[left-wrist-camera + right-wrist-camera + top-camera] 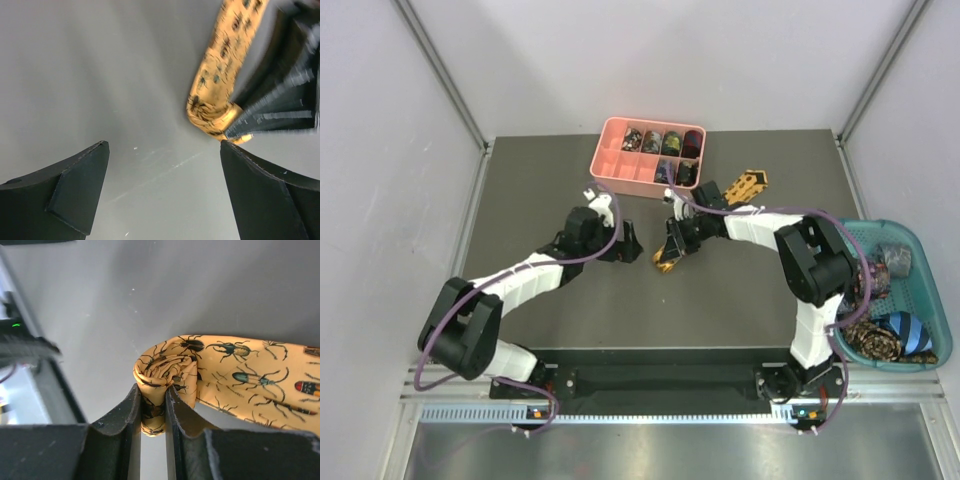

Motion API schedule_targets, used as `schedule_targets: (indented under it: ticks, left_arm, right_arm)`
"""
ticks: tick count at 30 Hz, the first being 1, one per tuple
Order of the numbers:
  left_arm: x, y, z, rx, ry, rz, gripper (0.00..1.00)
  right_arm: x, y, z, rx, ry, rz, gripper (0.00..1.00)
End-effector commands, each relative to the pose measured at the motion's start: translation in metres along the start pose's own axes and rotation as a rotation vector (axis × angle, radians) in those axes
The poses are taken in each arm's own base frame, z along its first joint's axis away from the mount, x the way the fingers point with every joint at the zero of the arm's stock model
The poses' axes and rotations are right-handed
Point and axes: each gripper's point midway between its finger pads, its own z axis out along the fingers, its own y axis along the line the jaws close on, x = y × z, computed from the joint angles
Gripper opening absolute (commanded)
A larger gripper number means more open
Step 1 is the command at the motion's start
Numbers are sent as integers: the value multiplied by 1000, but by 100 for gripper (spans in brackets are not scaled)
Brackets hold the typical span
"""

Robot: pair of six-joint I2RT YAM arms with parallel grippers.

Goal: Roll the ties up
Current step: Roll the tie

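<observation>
A golden-yellow tie [745, 186] with a beetle print lies on the dark table, its wide end at the back right. My right gripper [672, 252] is shut on the tie's small rolled end [164, 371], with the flat length [260, 385] running off to the right. My left gripper [632, 246] is open and empty just left of that roll, which shows in the left wrist view [212, 107] beyond its right finger [270, 195]. Several rolled ties [660, 142] sit in the pink tray [610, 165]. More ties [890, 335] lie in the teal basket [938, 300].
The pink tray stands at the back centre of the table, close behind both grippers. The teal basket stands off the table's right edge beside the right arm. White enclosure walls close in the left, right and back.
</observation>
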Motion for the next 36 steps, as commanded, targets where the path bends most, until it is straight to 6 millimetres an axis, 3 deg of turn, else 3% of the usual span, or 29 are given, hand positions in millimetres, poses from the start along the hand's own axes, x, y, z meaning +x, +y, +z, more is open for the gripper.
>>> schedule_targets:
  ticks: [1,8,14,17,23,30,36]
  left_arm:
    - [-22,-23,9,35,-58,156,98]
    - [-18,-41,27,40,-46,245,99]
    - [1,-75,45,131,-2,376,99]
    - [10,-82,57,125,13,417,99]
    - [15,-88,78,129,48,459,99]
    - [20,-80,99,93,99,499,99]
    - [39,-70,107,70,177,517,89]
  right_arm:
    - [-1,12,3,-186,21,53,0]
    - [-6,-3,0,-249,59,77,0]
    - [-13,-24,-3,-215,58,87,0]
    - [-9,-37,-4,-174,75,108,0]
    - [-8,-54,-3,-112,79,79,0]
    - [-11,-72,1,-60,96,74,0]
    - [-14,-78,2,-34,90,62,0]
